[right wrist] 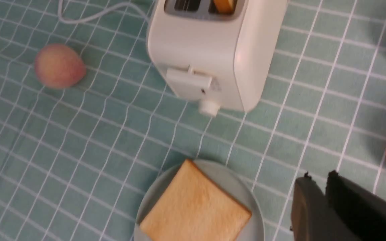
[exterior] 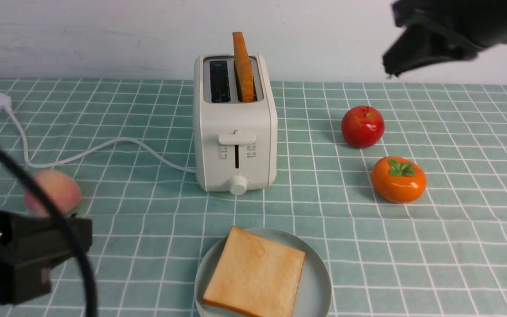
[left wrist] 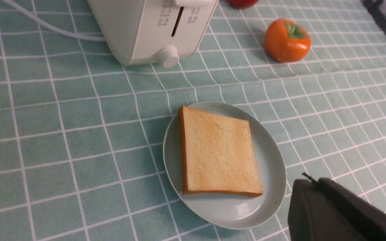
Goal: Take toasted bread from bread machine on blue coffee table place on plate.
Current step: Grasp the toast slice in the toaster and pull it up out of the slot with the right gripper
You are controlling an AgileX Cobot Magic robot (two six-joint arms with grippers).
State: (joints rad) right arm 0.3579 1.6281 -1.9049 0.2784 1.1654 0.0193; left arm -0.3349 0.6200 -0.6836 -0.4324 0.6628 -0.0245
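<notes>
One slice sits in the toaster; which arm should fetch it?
Probably right: the right gripper hangs high, on the toasted bread's side of the bread machine; the left gripper hangs on the peach's side.

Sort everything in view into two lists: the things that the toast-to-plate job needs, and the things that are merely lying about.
Belongs to the job:
upright toast slice, in the toaster's slot
flat toast slice, already on the plate
toaster
plate
table

Just lying about:
red apple
orange persimmon
peach
</notes>
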